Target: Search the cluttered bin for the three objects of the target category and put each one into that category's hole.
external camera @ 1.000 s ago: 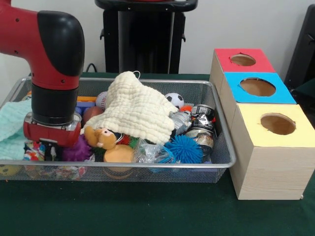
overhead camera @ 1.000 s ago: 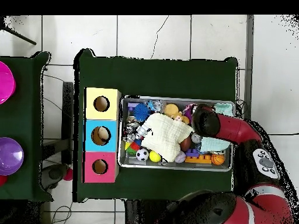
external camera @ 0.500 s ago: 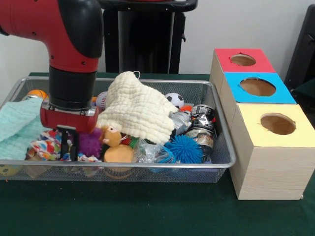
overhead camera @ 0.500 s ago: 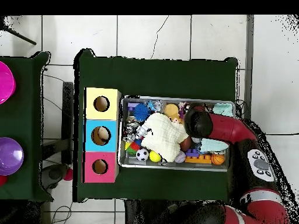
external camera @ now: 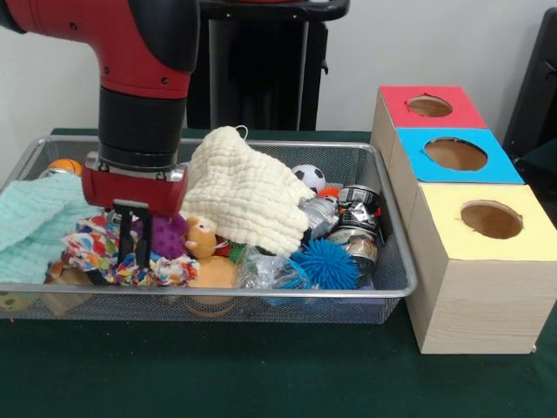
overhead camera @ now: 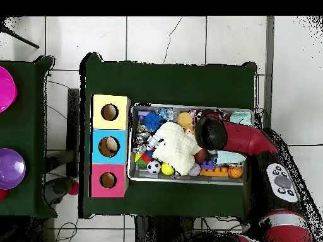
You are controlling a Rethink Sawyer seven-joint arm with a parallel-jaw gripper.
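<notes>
1. Worktop [external camera: 261,383]: covered in dark green; it carries the wire mesh bin [external camera: 396,261] and, just beside the bin, a row of three pale wooden boxes.
2. Arm [external camera: 130,52]: red and black, coming down over the bin's end farthest from the boxes.
3. Cream waffle-weave cloth [external camera: 248,196]: heaped at mid-bin over the toys, with a mint-green cloth [external camera: 35,226] draped at the far end.
4. Yellow-topped box [external camera: 479,261]: nearest the front camera; its round hole [external camera: 492,219] is unobstructed.
5. Hand [external camera: 132,248]: its dark fingers [external camera: 124,244] stand narrow and are closed on a multicolour fabric scrap [external camera: 91,248], which is bunched around them above the clutter.
6. Blue spiky ball [external camera: 324,264]: lies against the bin's near wall.
</notes>
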